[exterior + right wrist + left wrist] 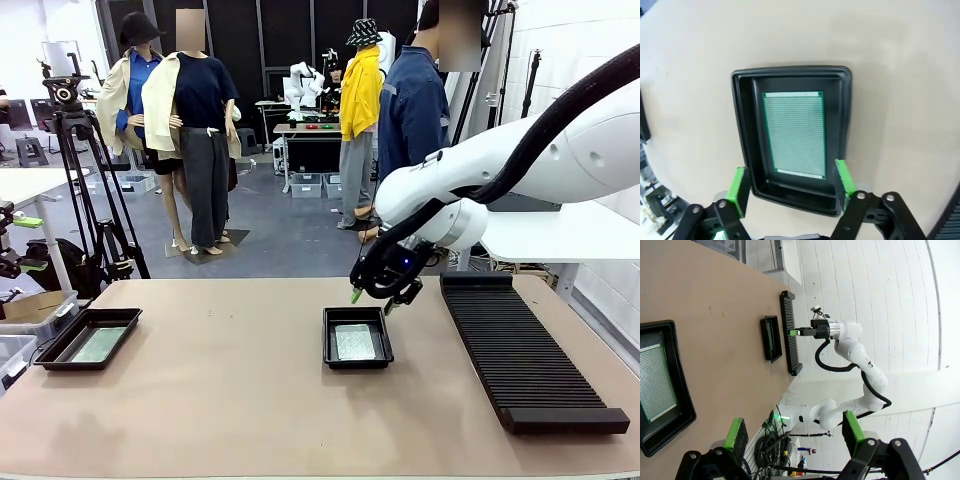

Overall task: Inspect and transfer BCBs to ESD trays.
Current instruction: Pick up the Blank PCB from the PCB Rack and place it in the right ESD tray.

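My right gripper point(372, 298) hangs just above the far rim of the middle tray point(329, 340), its jaws wide apart and holding nothing. A board point(794, 134) lies flat on the floor of this tray, so I judge this transfer is done. My left gripper point(795, 432) is also fully open and empty, above the table beside the left tray point(62, 344), where a second board point(99, 345) lies flat. I count two trays and two boards, one board in each tray. The long black rack point(520, 350) at my right looks empty, as far as I can see. I judge the task is near its end.
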`<state>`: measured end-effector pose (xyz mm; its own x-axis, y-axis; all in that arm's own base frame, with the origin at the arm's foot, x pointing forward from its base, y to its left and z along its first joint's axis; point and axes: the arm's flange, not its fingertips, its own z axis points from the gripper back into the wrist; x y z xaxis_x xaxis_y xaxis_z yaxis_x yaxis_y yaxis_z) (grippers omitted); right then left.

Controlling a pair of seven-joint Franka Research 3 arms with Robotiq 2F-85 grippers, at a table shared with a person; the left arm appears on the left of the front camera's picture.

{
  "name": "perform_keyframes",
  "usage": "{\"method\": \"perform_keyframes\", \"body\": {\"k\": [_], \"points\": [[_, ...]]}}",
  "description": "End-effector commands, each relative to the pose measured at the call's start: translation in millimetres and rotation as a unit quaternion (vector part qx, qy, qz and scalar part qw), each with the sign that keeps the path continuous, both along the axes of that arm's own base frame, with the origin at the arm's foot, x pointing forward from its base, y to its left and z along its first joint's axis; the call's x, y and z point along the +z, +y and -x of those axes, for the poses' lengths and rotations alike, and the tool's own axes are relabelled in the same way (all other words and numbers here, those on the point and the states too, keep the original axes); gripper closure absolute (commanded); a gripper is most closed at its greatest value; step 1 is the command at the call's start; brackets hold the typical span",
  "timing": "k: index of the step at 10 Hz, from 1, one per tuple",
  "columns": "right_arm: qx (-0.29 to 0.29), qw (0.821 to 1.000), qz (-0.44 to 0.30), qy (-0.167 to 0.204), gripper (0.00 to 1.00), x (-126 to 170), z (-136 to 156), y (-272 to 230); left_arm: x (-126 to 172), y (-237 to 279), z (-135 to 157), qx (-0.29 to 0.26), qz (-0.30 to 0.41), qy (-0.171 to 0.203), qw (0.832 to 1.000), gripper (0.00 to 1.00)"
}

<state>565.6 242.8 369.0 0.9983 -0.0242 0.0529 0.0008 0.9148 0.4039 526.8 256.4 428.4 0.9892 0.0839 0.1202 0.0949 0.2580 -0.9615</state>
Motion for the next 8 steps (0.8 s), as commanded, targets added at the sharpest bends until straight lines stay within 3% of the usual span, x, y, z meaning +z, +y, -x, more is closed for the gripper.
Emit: {"method": "perform_keyframes", "body": {"k": [1, 8], "points": [[-0.002, 1.000, 0.023, 0.005, 0.00, 9.5, 2.9, -0.8, 1.9, 0.4, -0.9, 0.004, -0.004, 0.001, 1.000, 0.00], [0.002, 1.000, 0.014, 0.000, 0.00, 14.1, 3.1, -3.5, 1.9, 0.4, -0.9, 0.004, -0.004, 0.001, 1.000, 0.00]]}}
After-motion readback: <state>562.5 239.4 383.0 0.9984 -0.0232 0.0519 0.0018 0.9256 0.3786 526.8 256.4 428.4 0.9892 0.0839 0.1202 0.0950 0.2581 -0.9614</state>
